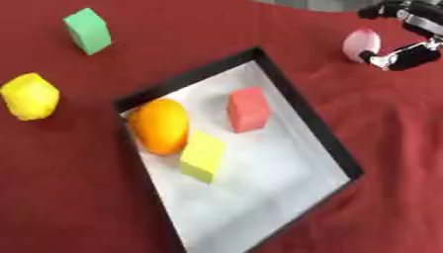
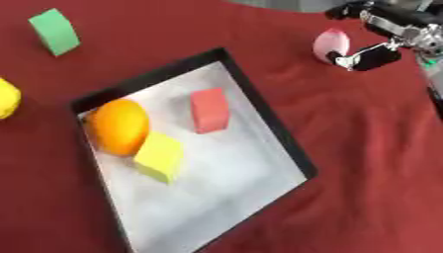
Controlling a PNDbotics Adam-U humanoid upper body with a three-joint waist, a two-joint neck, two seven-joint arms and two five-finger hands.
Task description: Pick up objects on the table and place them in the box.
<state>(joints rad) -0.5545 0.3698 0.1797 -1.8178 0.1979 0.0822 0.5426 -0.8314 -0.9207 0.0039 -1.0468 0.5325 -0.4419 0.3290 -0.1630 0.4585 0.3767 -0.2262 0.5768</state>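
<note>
A black-rimmed box with a white floor lies askew in the middle of the red cloth. Inside it are an orange, a red block and a yellow-green block. Outside it, a green block stands at the far left and a yellow lemon-like fruit lies at the left edge. A pink rounded object sits at the far right, beyond the box. My right hand comes in from the upper right corner, its fingers and thumb curled around the pink object. The left hand does not show.
Wrinkled red cloth covers the table right of the box and in front of it. A grey strip shows past the far edge.
</note>
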